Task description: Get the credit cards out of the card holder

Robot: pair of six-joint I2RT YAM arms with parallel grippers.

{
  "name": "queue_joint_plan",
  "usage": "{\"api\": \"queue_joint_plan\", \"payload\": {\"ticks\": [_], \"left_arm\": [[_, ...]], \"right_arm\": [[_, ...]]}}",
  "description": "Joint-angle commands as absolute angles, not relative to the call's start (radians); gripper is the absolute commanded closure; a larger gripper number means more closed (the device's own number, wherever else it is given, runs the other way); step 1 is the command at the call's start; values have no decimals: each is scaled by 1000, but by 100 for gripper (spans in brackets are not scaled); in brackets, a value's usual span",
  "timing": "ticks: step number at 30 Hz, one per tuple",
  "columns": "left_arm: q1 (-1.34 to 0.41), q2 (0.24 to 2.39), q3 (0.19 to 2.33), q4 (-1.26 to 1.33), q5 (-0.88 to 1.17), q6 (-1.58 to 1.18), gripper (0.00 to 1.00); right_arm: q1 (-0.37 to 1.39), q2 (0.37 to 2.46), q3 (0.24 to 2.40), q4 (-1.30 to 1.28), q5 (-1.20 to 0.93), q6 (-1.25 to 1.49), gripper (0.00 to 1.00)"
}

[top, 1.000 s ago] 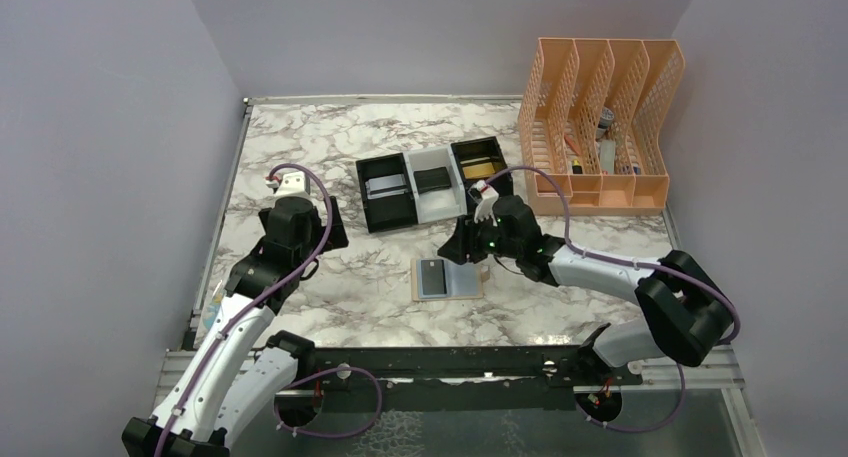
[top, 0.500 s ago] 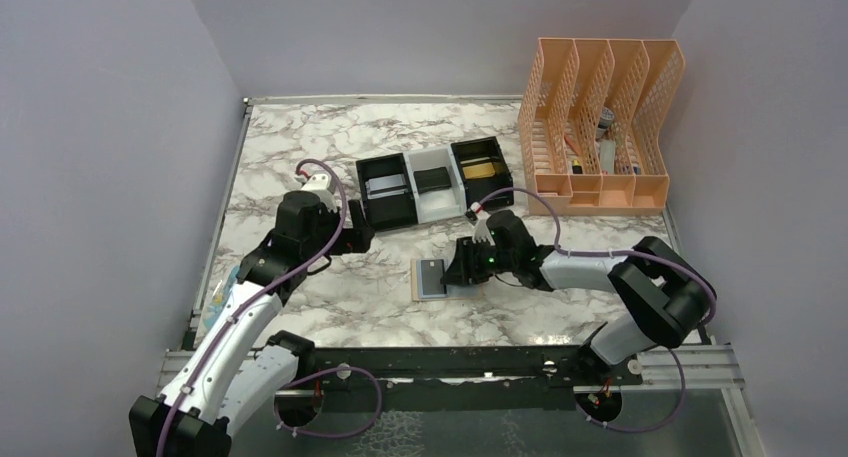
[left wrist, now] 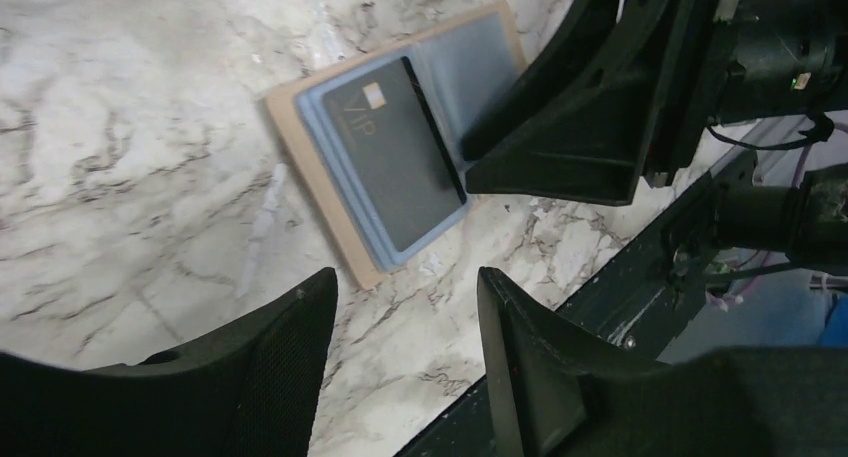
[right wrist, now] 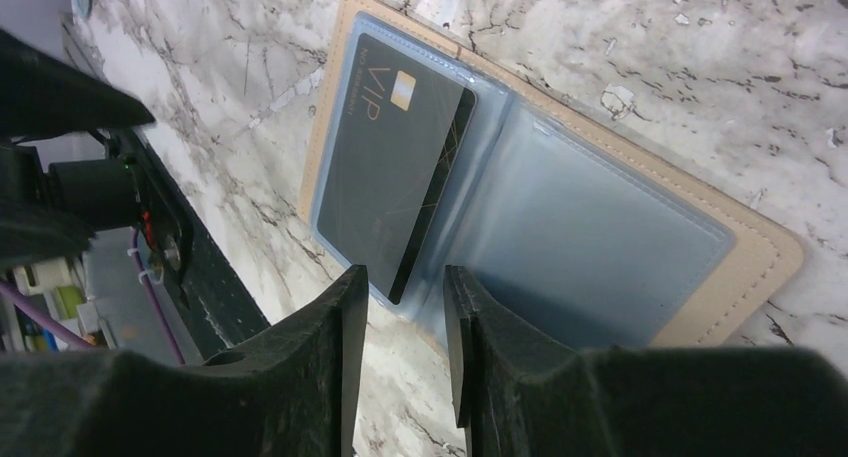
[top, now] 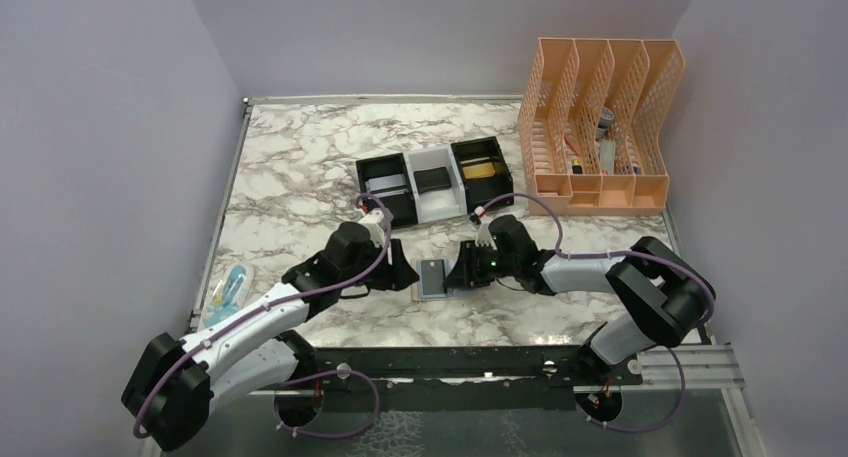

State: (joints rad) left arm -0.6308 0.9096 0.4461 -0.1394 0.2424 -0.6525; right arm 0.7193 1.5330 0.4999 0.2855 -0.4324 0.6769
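Note:
The tan card holder (top: 447,289) lies open on the marble near the front edge. A dark grey credit card (left wrist: 395,152) marked VIP sits in its left clear pocket; the right pocket (right wrist: 590,227) looks empty. My left gripper (left wrist: 405,277) hovers open just left of the holder (left wrist: 318,192), with nothing between its fingers. My right gripper (right wrist: 403,277) is low over the holder's middle fold, its jaws a narrow gap apart, with the card's (right wrist: 395,162) near corner just ahead of them. In the top view the two grippers (top: 398,270) (top: 462,275) flank the holder.
Behind the holder stand three small bins: a black one with a silvery card (top: 385,187), a white one with a dark card (top: 432,180), a black one with a gold card (top: 482,167). A peach mesh organizer (top: 600,127) fills the back right. A small bluish packet (top: 228,285) lies at the left edge.
My left arm has swung right and forward to the holder's left side, its jaws narrowing. My right gripper has dropped onto the holder and closed a little.

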Motion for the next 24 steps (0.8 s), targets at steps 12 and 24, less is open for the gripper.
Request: {"api": "queue_joint_plan", "payload": {"ticks": [12, 24], "left_arm": [[-827, 1274, 533, 133, 68, -752, 66], [-884, 1391, 603, 6, -105, -742, 75]], "right_arm": [[726, 1409, 445, 309, -292, 758, 69], [725, 1440, 484, 331, -383, 760, 72]]}}
